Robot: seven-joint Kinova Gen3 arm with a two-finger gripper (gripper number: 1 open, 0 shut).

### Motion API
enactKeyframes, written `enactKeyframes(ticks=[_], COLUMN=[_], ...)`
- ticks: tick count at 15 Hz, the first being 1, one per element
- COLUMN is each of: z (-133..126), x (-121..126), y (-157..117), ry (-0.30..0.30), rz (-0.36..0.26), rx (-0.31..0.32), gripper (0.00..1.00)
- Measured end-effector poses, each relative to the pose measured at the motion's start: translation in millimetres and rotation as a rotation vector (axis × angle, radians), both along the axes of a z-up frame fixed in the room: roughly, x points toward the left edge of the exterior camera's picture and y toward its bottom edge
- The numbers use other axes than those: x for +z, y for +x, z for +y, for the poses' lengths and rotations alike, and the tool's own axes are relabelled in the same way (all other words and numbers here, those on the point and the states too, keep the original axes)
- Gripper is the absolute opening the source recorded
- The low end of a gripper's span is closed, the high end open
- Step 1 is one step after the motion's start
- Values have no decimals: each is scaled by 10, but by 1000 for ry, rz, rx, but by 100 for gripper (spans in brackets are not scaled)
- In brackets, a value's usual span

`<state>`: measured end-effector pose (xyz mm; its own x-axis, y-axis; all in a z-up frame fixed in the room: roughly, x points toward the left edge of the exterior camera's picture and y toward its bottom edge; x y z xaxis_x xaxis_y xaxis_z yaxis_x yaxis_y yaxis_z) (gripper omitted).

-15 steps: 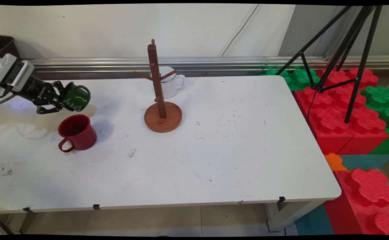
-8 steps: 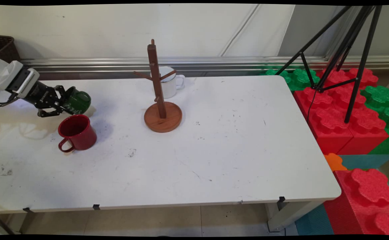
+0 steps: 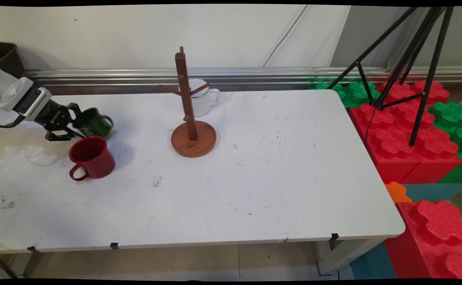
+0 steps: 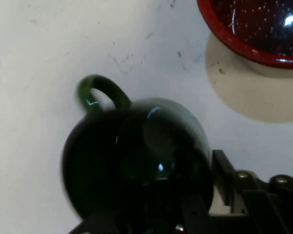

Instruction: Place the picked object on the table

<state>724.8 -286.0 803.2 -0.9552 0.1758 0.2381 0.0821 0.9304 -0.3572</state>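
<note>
My gripper (image 3: 81, 127) is releasing the green mug's (image 3: 95, 124) rim low over the white table (image 3: 254, 178), red mug (image 3: 92, 157) just beside, open tabletop beyond.

The white arm (image 3: 5, 93) comes in from 9 o'clock, low and tilted down. Its black hand (image 3: 76, 126) points to 3 o'clock, with its fingers opening around something.

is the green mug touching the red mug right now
Apart. The hand view shows a strip of bare white table between the green mug and the red mug.
</note>
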Motion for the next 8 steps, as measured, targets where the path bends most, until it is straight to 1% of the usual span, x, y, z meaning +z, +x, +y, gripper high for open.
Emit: enactKeyframes(ticks=[8], z=[-40], x=[1], y=[-3], ry=[-16], rz=[-21], rx=[-27], gripper=[100])
